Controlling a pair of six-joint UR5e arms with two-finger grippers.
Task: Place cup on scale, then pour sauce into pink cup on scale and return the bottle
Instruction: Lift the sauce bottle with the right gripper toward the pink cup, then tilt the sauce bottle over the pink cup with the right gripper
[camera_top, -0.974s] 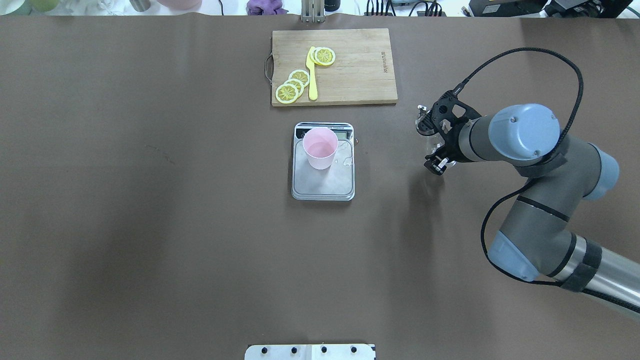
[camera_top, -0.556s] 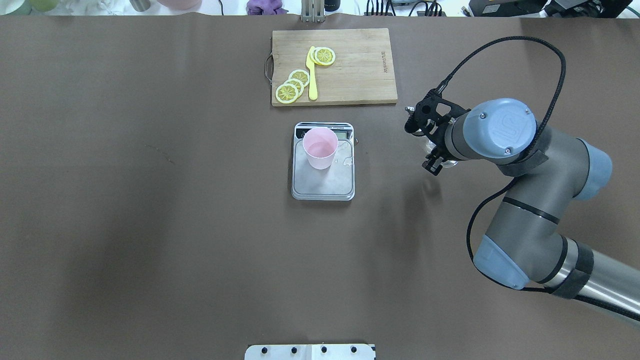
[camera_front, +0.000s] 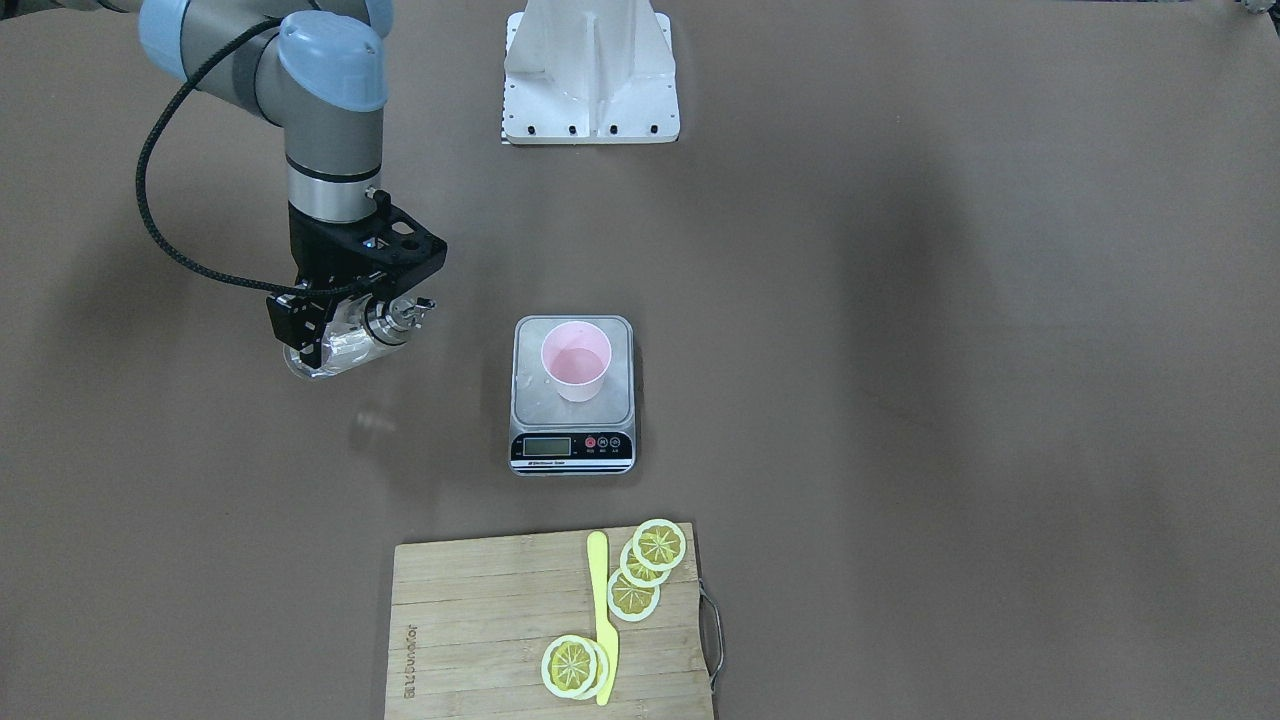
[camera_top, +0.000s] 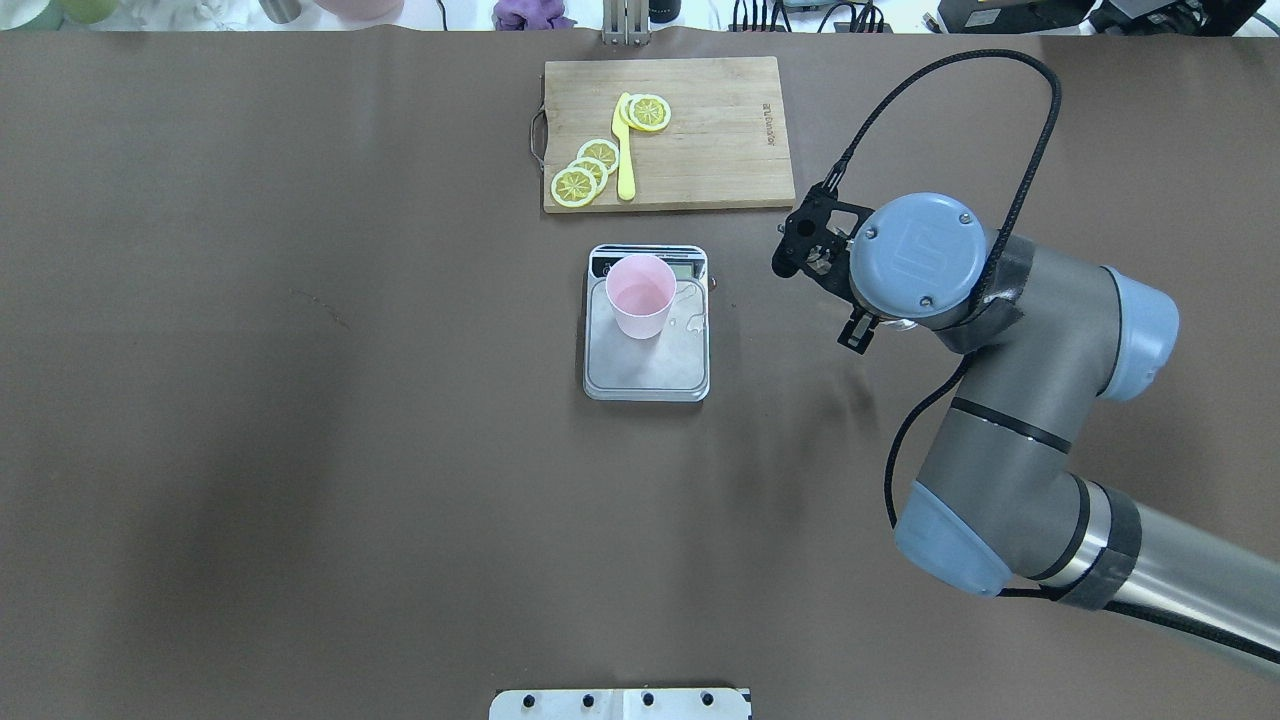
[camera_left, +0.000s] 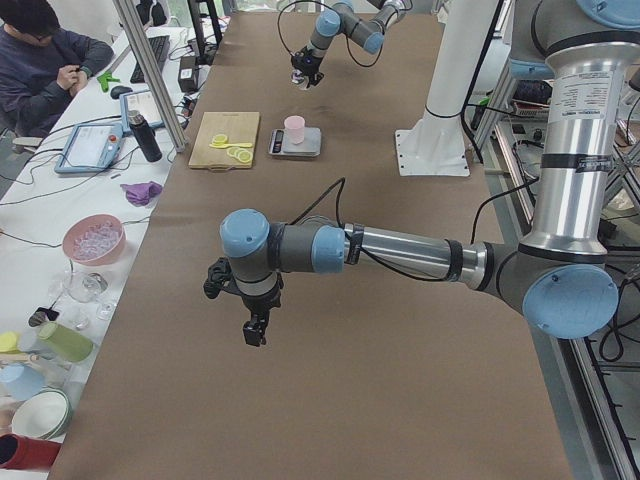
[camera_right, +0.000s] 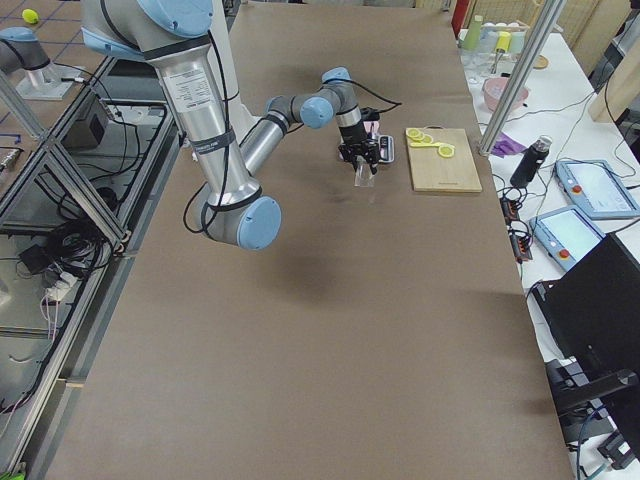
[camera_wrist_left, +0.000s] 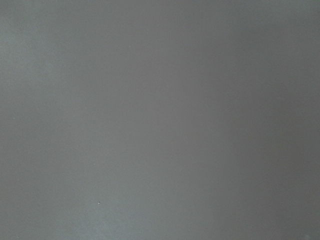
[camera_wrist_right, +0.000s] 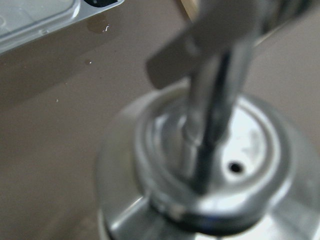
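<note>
The pink cup (camera_top: 640, 295) stands upright on the scale (camera_top: 650, 375), toward its display end; it also shows in the front-facing view (camera_front: 575, 362). My right gripper (camera_front: 335, 335) is shut on the clear glass bottle (camera_front: 330, 352) and holds it tilted above the table, metal cap (camera_front: 395, 320) toward the scale (camera_front: 572, 448), about a scale's width away. The right wrist view shows the cap and spout (camera_wrist_right: 210, 165) close up and blurred. My left gripper (camera_left: 255, 328) hangs over bare table far from the scale; I cannot tell whether it is open or shut.
A wooden cutting board (camera_top: 720, 130) with lemon slices (camera_top: 585, 170) and a yellow knife (camera_top: 625, 150) lies just beyond the scale. Drops of liquid (camera_top: 690, 322) lie on the scale's platform beside the cup. The robot's white base (camera_front: 590, 70) is on the near side.
My right arm has lifted the bottle higher, and its wrist has turned so that it now covers the gripper from above. The cup and scale have not moved.
</note>
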